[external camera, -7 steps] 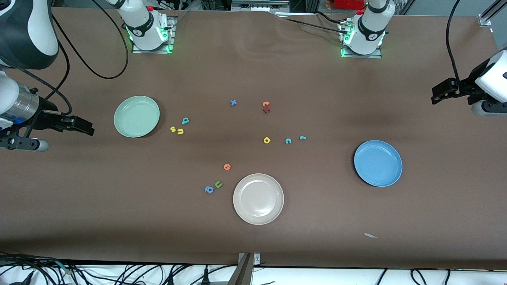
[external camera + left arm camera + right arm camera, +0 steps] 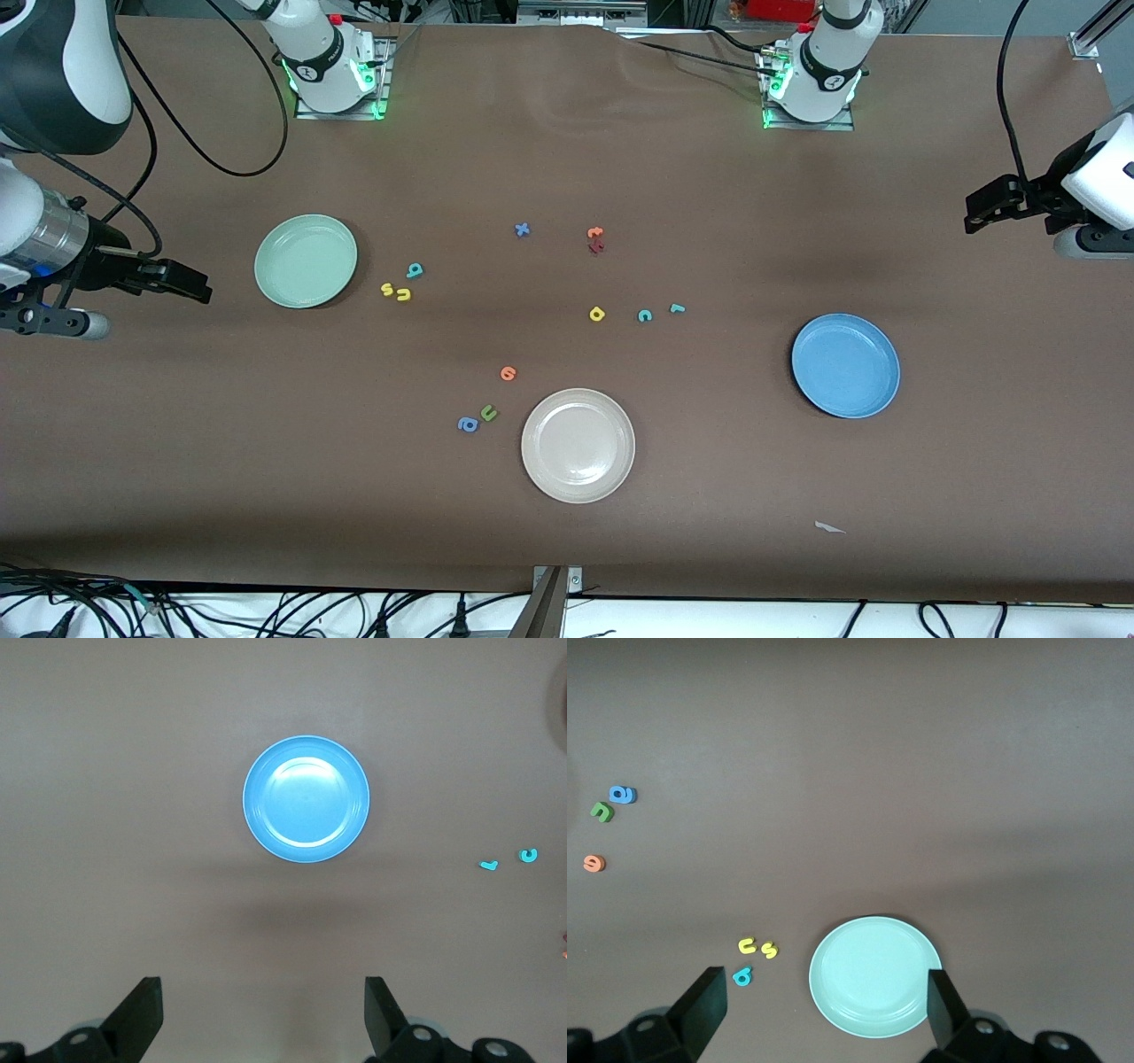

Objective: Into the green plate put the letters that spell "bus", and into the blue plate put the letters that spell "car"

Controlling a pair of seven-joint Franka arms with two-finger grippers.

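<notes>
Nothing has moved since the earlier frame: both arms wait, each gripper wide open and empty, the right gripper (image 2: 199, 288) beside the green plate (image 2: 306, 261), the left gripper (image 2: 974, 213) near the blue plate (image 2: 846, 365). Nearest the left gripper is the blue plate, then the yellow a (image 2: 596, 314), teal c (image 2: 645, 315) and teal r (image 2: 677, 308) toward the table's middle. Farther lie the yellow u (image 2: 403, 295), yellow s (image 2: 387, 289) and teal b (image 2: 414, 270) just beside the green plate.

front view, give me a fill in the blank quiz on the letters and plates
The teal b lies beside the ___ plate.
The green u and blue a lie beside the ___ plate.
All three plates are ___.
The teal c lies between the yellow a and the teal ___.

Missing: green; cream-white; empty; r
</notes>
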